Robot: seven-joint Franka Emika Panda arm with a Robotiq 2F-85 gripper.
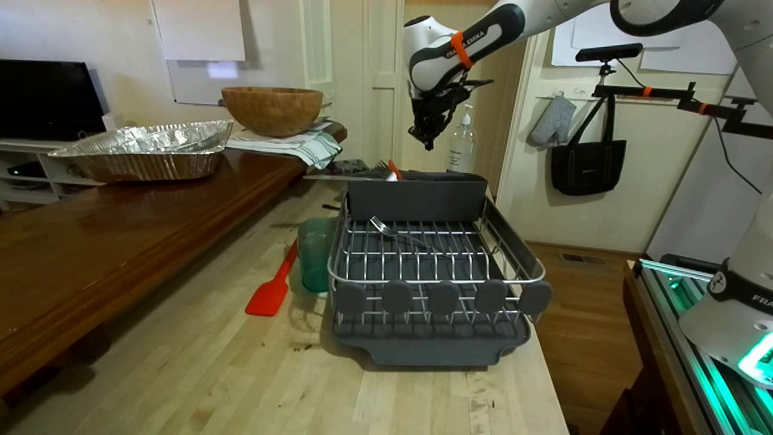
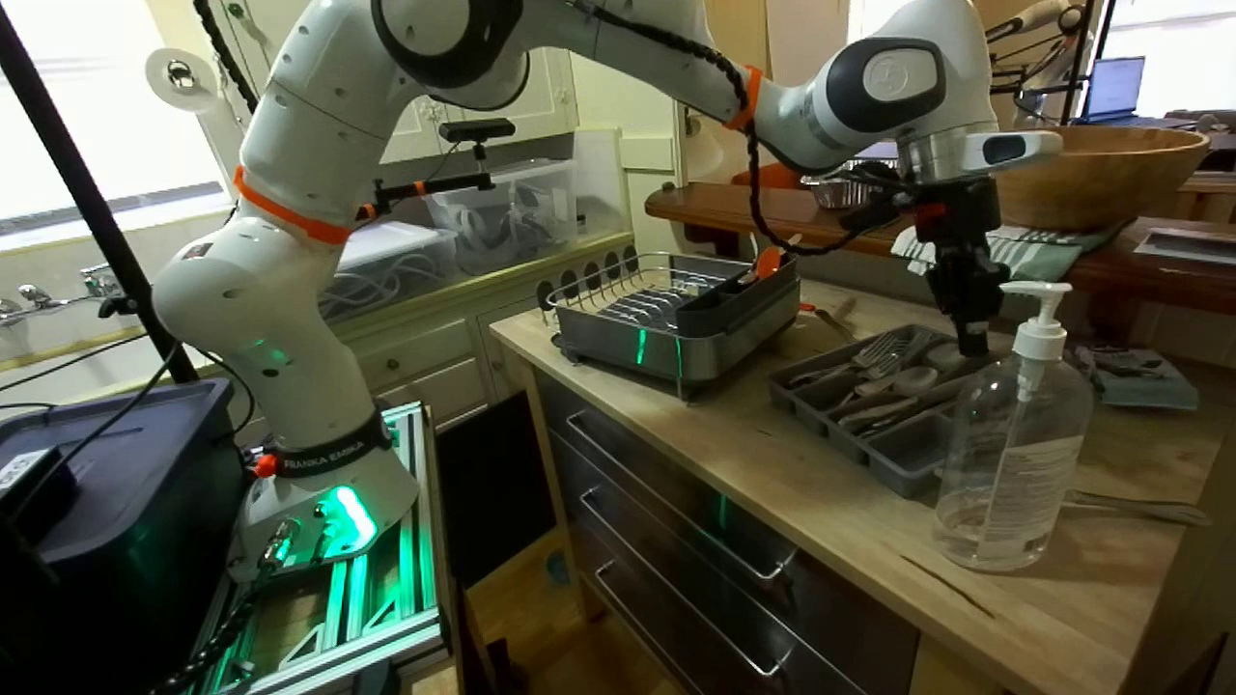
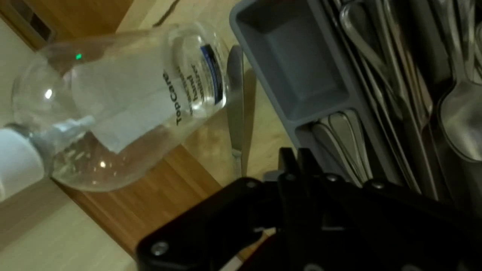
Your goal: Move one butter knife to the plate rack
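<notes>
Butter knife (image 3: 236,109) not yet picked up; claw (image 3: 296,151) must spread first

The step in hand, as I judge it, is the reach, ahead of any grasp. The butter knife lies on the bench (image 2: 710,425), between the bottle (image 3: 135,90) and the cutlery tray (image 3: 307,64). Whether it touches either is hard to tell, and the claw's body hides the end of its handle in the wrist view. The claw hangs above the bench by the end of the cutlery tray, its fingers pressed together with nothing to be seen between them. It appears off to one side of the butter knife, not straight over it.

The plate rack (image 2: 603,340) stands well apart, on the far side of the cutlery tray from the bottle. A fork (image 1: 386,230) lies on its wires; I can make out no butter knife there, so the delivery looks undone.

The next move calls for spreading the fingers, shifting sideways toward the bottle until they straddle the butter knife, then lowering. Little turning seems needed, since the fingers sit side by side across the way it points. Being thin, it will probably want the fingertips right down near the wood. The bottle is the likely trouble: coming in on the blade could knock it, so the handle may be the safer place to pinch. After that, a lift and a carry over the cutlery tray to the plate rack would remain.
</notes>
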